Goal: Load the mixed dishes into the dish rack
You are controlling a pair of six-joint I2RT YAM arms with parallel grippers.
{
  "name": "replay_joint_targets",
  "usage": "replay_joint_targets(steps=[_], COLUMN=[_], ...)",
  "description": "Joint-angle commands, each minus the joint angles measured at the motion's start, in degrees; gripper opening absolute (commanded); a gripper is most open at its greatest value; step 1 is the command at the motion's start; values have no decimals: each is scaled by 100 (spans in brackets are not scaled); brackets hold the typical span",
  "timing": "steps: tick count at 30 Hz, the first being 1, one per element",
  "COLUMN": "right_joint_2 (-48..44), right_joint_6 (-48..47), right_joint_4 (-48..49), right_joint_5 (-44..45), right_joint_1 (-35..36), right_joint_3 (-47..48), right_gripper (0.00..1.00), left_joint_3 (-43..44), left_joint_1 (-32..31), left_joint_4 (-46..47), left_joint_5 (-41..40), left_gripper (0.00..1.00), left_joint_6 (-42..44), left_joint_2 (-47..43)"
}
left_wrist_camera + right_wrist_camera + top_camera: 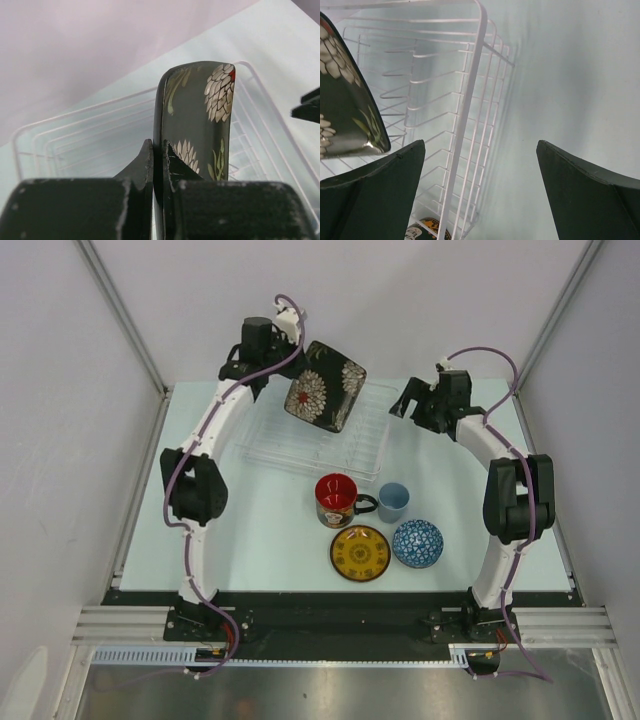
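The left gripper (158,159) is clamped on one edge of the black square floral plate (325,386), which hangs tilted on edge above the dish rack (262,448) and is not yet seated in a slot; the right gripper (480,150) stands wide apart with nothing in it, just beside the rack's right end. The plate looks stiff, glossy and probably brittle; I judge it fairly heavy for a pinch at the rim, so it may pivot or slide between the jaws, and a deep bite at the middle of an edge suits it best. 4 dishes wait on the table (250,540) in front of the rack: the red mug (336,498), the small light-blue cup (393,501), the yellow saucer (360,552) and the blue-white bowl (417,543); the cups offer an upright wall to grip, while the flat saucer looks hardest to get under. No brand, label or writing can be read; only flower patterns show.
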Motion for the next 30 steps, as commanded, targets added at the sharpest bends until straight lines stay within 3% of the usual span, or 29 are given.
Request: replay_joint_targets(steps=[1, 12, 17, 25, 30], right_joint_2=[-138, 151, 230, 1065, 1258], right_joint_6=[155, 384, 419, 1192, 1280], right_joint_4=[-19, 78, -212, -1372, -1662], right_joint_5=[-228, -316, -228, -413, 491], right_joint_1=[125, 214, 170, -208, -313], right_joint_3=[-24, 55, 99, 1627, 2620], right_gripper=[100, 100, 100, 100, 100], left_joint_3=[492, 404, -297, -1142, -1731], left_joint_1=[84, -21, -92, -223, -241], left_joint_4=[1067, 1832, 2219, 2878, 3168], left_joint_5=[86, 675, 737, 869, 869], left_gripper=[0, 0, 0, 0, 0], left_joint_6=[197, 1559, 2357, 3596, 4073], left_joint_2=[-733, -1128, -1559, -1963, -2174])
